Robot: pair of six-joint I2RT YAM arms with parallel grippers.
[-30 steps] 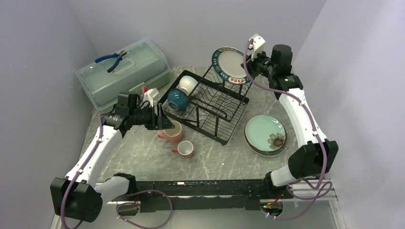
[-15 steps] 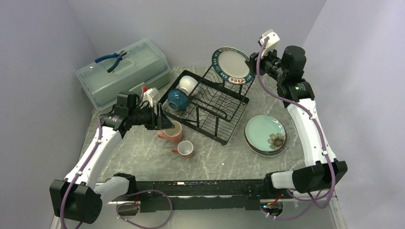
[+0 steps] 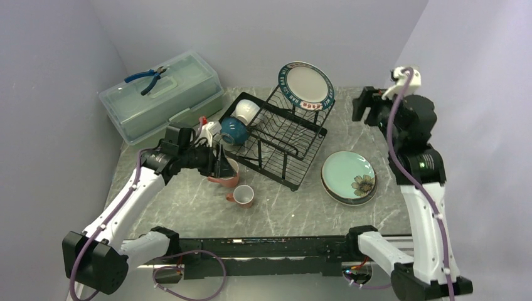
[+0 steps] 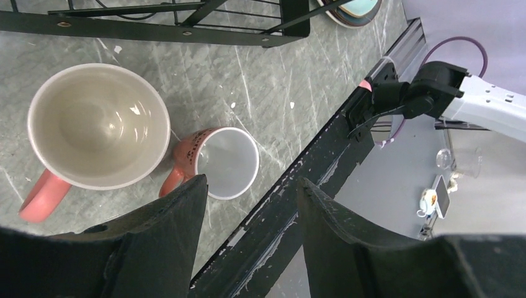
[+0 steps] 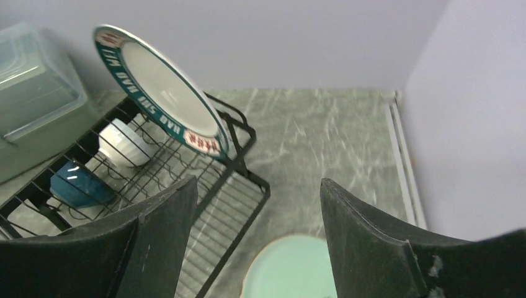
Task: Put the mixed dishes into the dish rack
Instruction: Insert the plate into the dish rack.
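Observation:
The black wire dish rack (image 3: 285,147) holds a white plate with a teal lettered rim (image 3: 305,86) standing upright at its back, plus a blue bowl (image 3: 233,130) and a white bowl (image 3: 247,111). Two pink mugs stand on the table in front of it, a large one (image 3: 228,175) and a small one (image 3: 243,195). A pale green floral plate (image 3: 349,176) lies right of the rack. My left gripper (image 3: 221,164) hangs open over the large mug (image 4: 93,127), holding nothing. My right gripper (image 3: 364,105) is open and empty, up in the air right of the standing plate (image 5: 161,93).
A translucent green lidded box (image 3: 163,94) with blue pliers (image 3: 145,76) on top sits at the back left. Grey walls close in on the left, back and right. A black rail (image 3: 263,248) runs along the near edge.
My right gripper opened, left the teal-rimmed plate standing in the rack and pulled back to the right. My left gripper shifted slightly right over the large mug.

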